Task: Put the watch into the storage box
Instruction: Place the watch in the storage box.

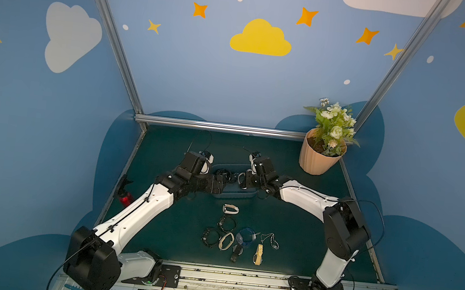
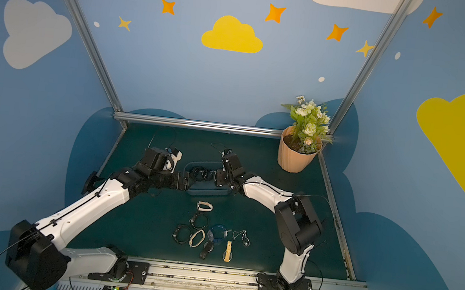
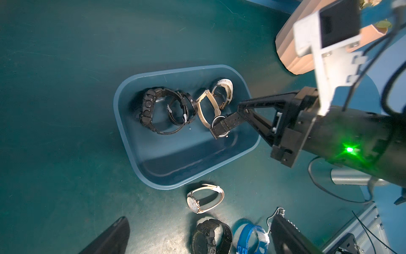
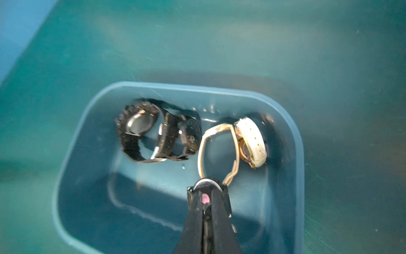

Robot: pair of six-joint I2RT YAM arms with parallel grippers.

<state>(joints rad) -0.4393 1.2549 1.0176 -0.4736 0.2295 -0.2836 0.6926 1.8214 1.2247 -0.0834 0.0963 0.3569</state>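
Watch (image 3: 201, 113) with tan strap hung pinched in right gripper (image 3: 219, 128) inside storage box (image 3: 175, 154), left gripper (image 1: 218, 184) gaped wide alongside.

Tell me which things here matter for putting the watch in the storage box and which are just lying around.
Job: storage box, tan-strap watch, right gripper holding it.
Lying about: flower pot, chain, blue band.

Two high eyes and two wrist cameras, one table (image 1: 172, 233)
From high above its near edge we look down and forward over the whole green table in both top views; each wrist camera hangs close over the storage box (image 3: 186, 154), which we find in all four views.
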